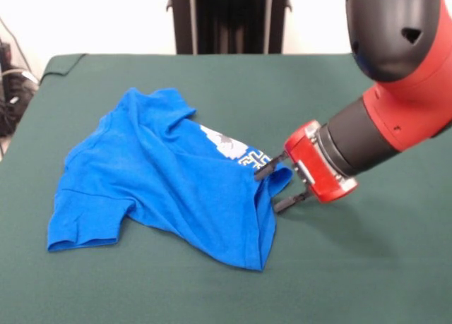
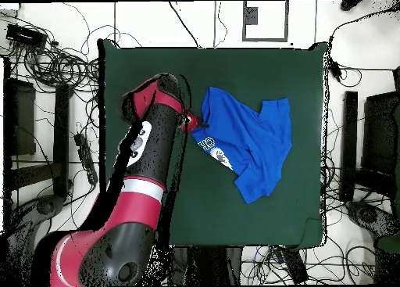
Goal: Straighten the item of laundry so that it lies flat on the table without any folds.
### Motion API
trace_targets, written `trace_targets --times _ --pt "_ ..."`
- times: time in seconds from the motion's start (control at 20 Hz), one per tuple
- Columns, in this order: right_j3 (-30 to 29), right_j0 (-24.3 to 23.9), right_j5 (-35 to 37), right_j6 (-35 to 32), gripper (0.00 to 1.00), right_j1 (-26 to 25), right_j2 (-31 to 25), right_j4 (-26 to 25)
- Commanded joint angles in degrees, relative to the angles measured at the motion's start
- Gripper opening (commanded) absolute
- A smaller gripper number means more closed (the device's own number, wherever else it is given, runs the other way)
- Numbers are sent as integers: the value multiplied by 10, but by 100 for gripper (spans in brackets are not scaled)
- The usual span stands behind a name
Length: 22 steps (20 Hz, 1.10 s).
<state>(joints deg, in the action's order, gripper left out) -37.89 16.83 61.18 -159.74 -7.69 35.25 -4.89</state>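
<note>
The blue T-shirt [image 1: 162,183] [image 2: 248,143] lies crumpled on the green table [image 1: 367,267] [image 2: 141,73], mostly plain blue side up and folded over itself, with only a strip of the white print and yellow-edged lettering peeping out beside a raised fold. One sleeve points toward the front view's lower left corner. The gripper [image 1: 274,188] [image 2: 192,123] comes in low from the side at the shirt's edge nearest the arm — its two dark fingers [image 1: 267,170] stand wide apart, with a bunched ridge of the blue cloth between them — they do not pinch it
</note>
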Motion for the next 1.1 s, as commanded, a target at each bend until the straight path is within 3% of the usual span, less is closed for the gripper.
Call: trace_targets --times 0.05,0.7,1.1 --pt "-61 11 -32 -162 100 -23 -23 10" --pt "-66 6 -52 -165 100 -36 -13 3" --pt "-62 9 5 -145 100 -9 -25 31"
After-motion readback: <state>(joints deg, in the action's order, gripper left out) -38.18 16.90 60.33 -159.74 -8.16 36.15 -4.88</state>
